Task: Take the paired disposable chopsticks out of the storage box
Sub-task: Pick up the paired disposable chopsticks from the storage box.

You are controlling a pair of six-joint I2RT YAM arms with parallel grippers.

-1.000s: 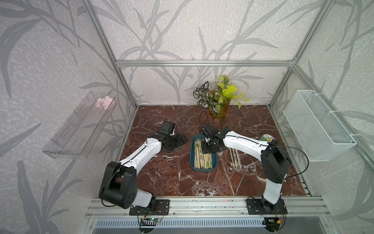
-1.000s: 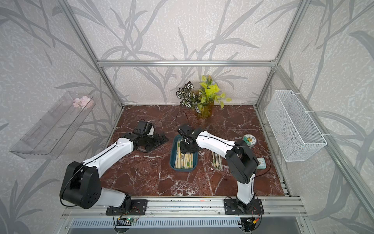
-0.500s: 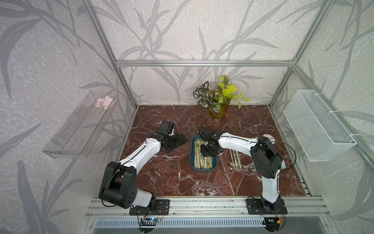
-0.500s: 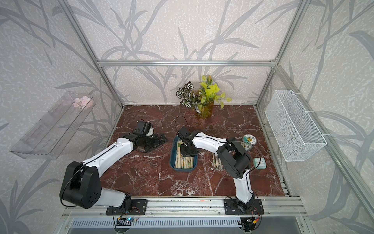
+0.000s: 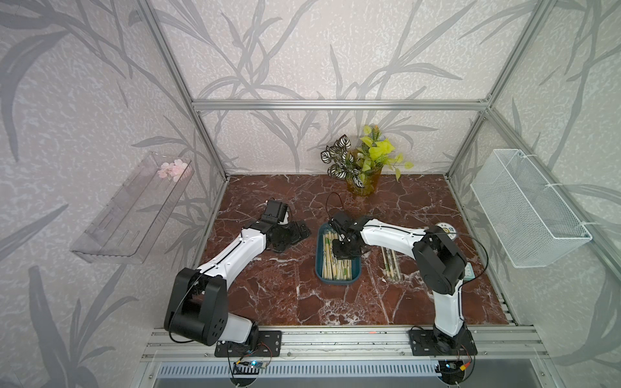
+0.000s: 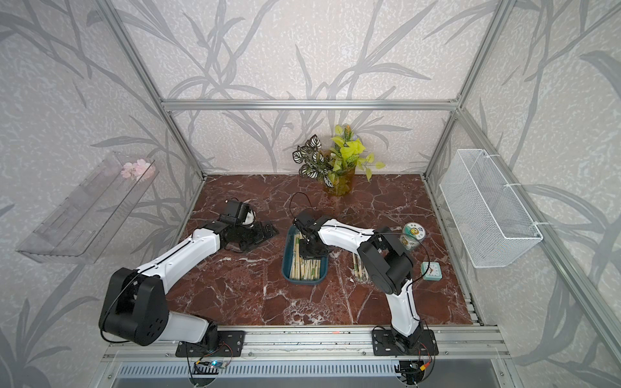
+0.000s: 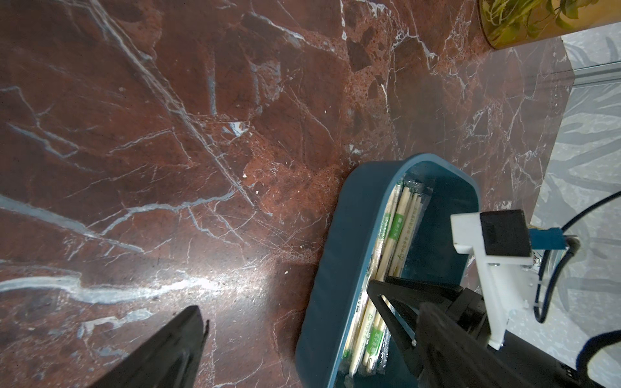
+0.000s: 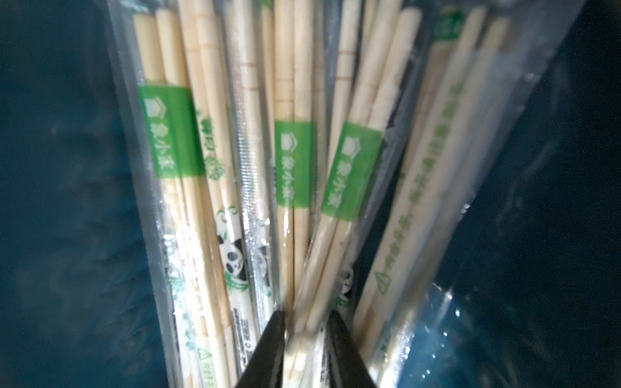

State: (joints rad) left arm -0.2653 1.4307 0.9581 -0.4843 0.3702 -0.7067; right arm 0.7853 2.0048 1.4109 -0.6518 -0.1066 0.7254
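Now, right gripper (image 8: 305,317) lower, closing around chopsticks (image 8: 349,171)

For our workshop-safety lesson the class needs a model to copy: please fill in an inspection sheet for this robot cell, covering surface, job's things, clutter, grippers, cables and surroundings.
Surface: glossy red-brown marble tabletop; no spills seen.
Job's things: storage box mid-table, holding many paired disposable chopsticks; a few wrapped pairs lie on the table on its right-arm side.
Clutter: potted plant at the back; round tin and teal clock near the right arm.
Grippers: left gripper open, raised beside the box; right gripper down in the box, fingertips straddling one pair, grip not confirmed.
Cables: black cable loops above the right wrist; wires at the bases.
Surroundings: clear shelf with pink flowers; white wire basket.
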